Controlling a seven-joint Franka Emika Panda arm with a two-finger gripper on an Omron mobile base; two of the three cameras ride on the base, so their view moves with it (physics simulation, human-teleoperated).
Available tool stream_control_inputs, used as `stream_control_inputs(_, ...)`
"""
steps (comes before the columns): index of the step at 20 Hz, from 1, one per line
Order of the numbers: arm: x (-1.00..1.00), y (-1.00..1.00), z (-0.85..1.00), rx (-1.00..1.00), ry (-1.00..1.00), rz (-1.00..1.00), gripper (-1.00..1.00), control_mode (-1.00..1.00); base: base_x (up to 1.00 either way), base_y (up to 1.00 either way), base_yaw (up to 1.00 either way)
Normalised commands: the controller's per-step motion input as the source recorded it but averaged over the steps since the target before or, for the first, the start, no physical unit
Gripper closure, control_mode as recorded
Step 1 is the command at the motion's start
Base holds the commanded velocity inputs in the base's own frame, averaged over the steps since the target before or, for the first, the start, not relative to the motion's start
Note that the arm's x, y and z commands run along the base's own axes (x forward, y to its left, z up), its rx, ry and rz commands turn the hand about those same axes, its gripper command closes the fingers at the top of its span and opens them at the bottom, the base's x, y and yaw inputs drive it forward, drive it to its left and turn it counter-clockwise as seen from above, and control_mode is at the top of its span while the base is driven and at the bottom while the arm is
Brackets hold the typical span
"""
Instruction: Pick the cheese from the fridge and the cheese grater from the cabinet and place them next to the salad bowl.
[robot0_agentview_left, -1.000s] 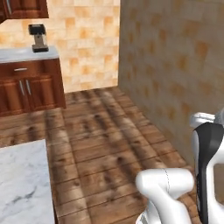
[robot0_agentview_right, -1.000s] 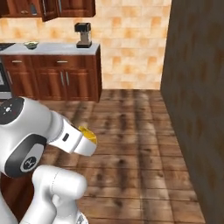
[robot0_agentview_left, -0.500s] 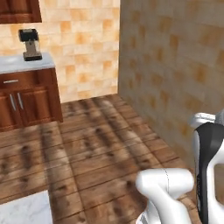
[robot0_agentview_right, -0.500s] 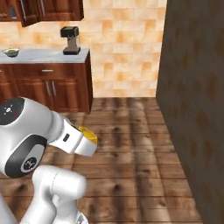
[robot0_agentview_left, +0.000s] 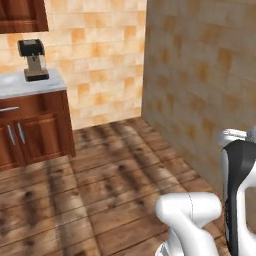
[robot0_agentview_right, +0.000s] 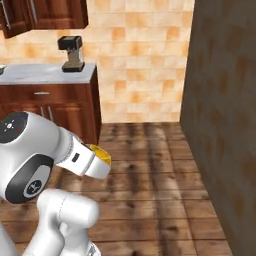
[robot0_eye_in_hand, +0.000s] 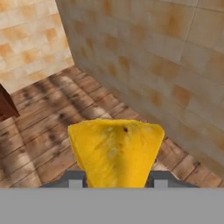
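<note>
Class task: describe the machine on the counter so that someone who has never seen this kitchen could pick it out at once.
Start at the tan tiled back wall and drop to the grey marble counter on the reddish-brown base cabinets. At its end by the wall stands the coffee machine: a small upright box, dark head over a beige body, the one tall thing on that counter.

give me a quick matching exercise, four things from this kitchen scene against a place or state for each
Things:
1. cheese
2. coffee machine
3. floor
4. wall cabinet

Places or states:
A. brown wood planks
B. standing on the grey counter
C. held in the end effector
D. mounted above the counter

Pairs: 1-C, 2-B, 3-A, 4-D
</note>
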Motion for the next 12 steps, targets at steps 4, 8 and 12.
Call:
stream_control_inputs(4, 0.00, 0.00, 0.00, 0.00, 0.00, 0.00, 1.00, 1.00, 1.00, 0.56, -0.02)
stream_control_inputs(8, 0.00, 0.00, 0.00, 0.00, 0.00, 0.00, 1.00, 1.00, 1.00, 0.64, -0.01)
stream_control_inputs(12, 0.00, 0.00, 0.00, 0.00, 0.00, 0.00, 1.00, 1.00, 1.00, 0.93, -0.01)
